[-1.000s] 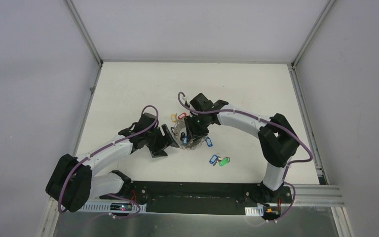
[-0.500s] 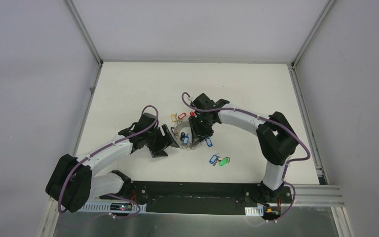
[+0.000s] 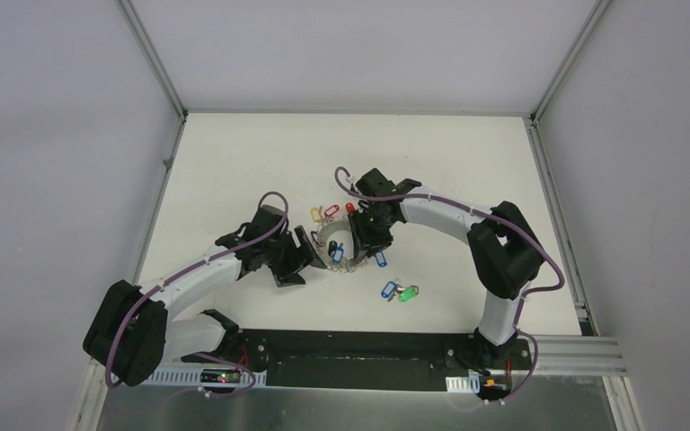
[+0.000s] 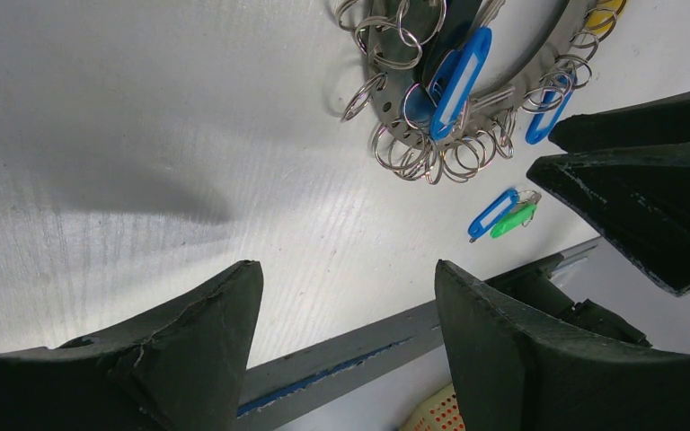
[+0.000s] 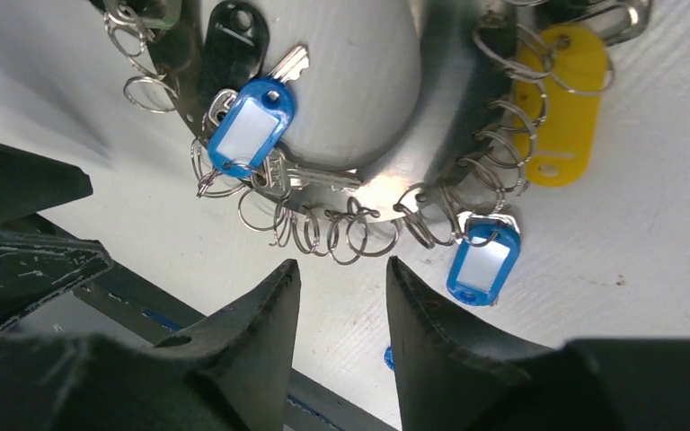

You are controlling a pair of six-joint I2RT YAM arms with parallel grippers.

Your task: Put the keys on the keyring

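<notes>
The keyring is a large silvery ring hung with small split rings and tagged keys; it lies flat mid-table and shows in the left wrist view and the right wrist view. The keys, one blue-tagged and one green-tagged, lie together in front of it, apart from the ring; the left wrist view shows the pair too. My left gripper is open and empty just left of the ring. My right gripper is open and empty, low over the ring's right side, jaws a little apart.
Red, orange and yellow tagged keys hang on the ring's far side, blue ones on its near side. The black base rail runs along the table's near edge.
My right gripper has shifted slightly right over the ring. The left arm, the ring and the loose keys have not moved.
</notes>
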